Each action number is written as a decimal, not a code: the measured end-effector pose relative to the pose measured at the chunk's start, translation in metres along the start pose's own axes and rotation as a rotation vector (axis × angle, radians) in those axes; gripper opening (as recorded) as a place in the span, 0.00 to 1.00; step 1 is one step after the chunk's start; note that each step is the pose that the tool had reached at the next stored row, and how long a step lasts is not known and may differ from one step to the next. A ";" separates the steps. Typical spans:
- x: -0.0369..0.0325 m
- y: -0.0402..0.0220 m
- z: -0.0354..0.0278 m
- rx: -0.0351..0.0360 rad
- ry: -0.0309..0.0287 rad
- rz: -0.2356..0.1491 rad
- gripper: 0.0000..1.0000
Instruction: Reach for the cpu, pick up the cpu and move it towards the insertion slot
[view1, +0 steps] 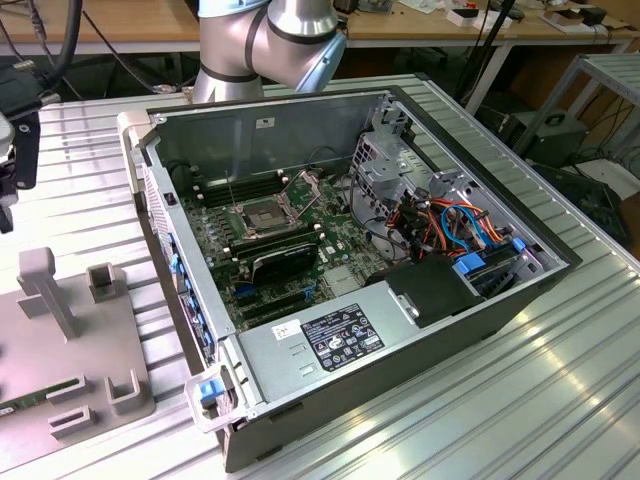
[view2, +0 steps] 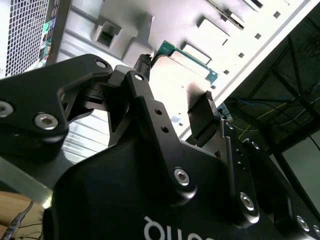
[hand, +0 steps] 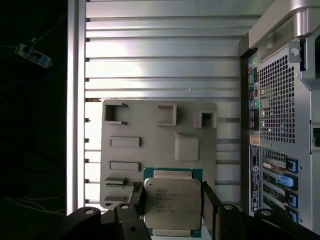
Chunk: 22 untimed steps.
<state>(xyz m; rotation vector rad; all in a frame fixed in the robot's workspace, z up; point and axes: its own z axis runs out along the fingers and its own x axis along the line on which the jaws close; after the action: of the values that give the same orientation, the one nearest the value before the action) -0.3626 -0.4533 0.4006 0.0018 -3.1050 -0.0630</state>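
The cpu (hand: 172, 202), a pale silvery square on a green backing, is held above a grey fixture plate (hand: 160, 150). My gripper (hand: 172, 200) is closed on it, and the two black fingers (hand: 136, 192) grip the chip's opposite sides. In the second wrist view the gripper (view2: 175, 87) is closed on the chip, with the cpu's green edge (view2: 190, 60) beyond the fingertips. The insertion slot (view1: 262, 215) sits on the motherboard inside the open computer case, dark centre exposed and its metal retention plate (view1: 300, 185) swung up. It lies well to the exterior view's right of the fixture plate (view1: 60, 350).
The open computer case (view1: 400, 330) stands in the middle of the ribbed aluminium table (view1: 560, 400), its perforated rear wall (hand: 280, 125) close beside the fixture plate. Grey holder blocks (view1: 105, 280) rise from the plate. A drive cage and cable bundle (view1: 450, 220) fill the case's right part.
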 end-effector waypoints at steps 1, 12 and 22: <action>-0.0013 0.0000 0.0000 0.0000 0.0000 0.000 0.55; -0.0141 0.0000 -0.0005 0.0000 0.0001 0.000 0.55; -0.0167 0.0000 -0.0006 -0.0001 -0.0001 0.000 0.55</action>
<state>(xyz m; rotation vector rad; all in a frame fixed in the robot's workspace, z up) -0.3458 -0.4533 0.4005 0.0018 -3.1050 -0.0631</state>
